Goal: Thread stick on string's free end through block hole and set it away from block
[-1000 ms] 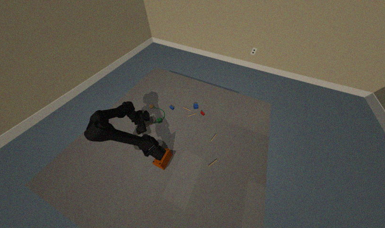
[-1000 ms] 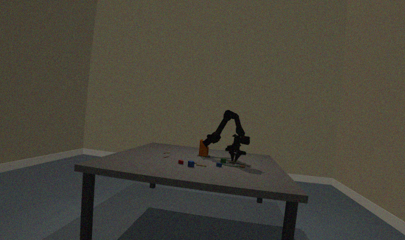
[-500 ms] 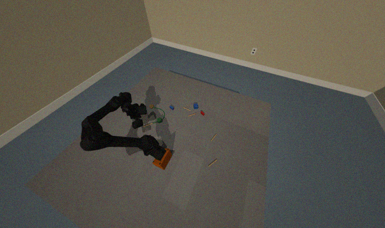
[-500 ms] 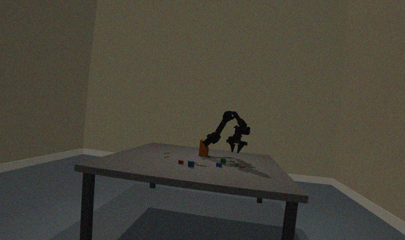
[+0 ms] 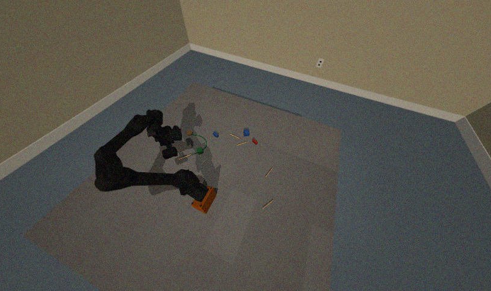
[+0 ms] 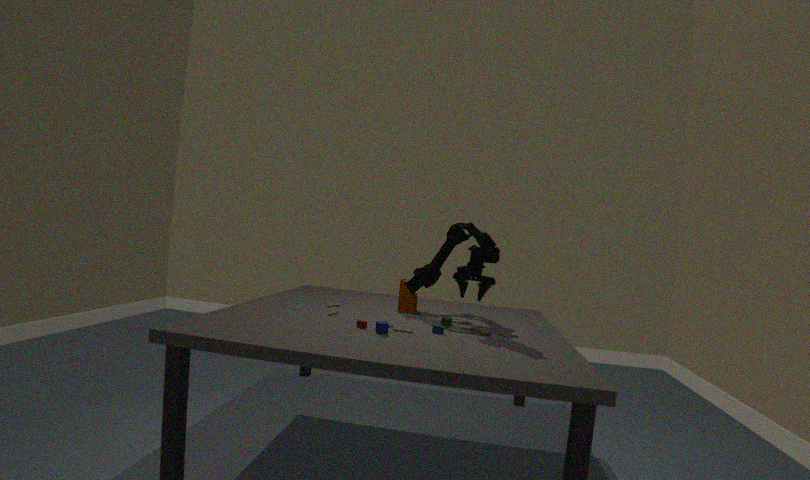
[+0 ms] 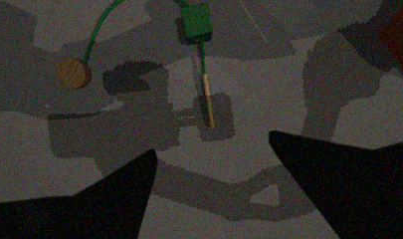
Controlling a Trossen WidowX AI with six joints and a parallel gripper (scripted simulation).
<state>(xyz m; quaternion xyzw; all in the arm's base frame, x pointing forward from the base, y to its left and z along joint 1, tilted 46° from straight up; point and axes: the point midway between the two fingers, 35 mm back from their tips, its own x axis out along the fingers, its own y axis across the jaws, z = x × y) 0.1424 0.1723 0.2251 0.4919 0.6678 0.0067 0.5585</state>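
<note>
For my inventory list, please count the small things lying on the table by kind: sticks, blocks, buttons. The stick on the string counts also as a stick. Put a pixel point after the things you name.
Sticks: 5 (one on the green string (image 5: 206,141) (image 7: 94,36), four loose)
Blocks: 4 (one green (image 5: 199,150) (image 6: 446,321) (image 7: 197,22), two blue, one red (image 5: 254,141) (image 6: 361,324))
Round buttons: 1 (image 5: 189,133) (image 6: 485,333) (image 7: 74,73)
Total: 10
</note>
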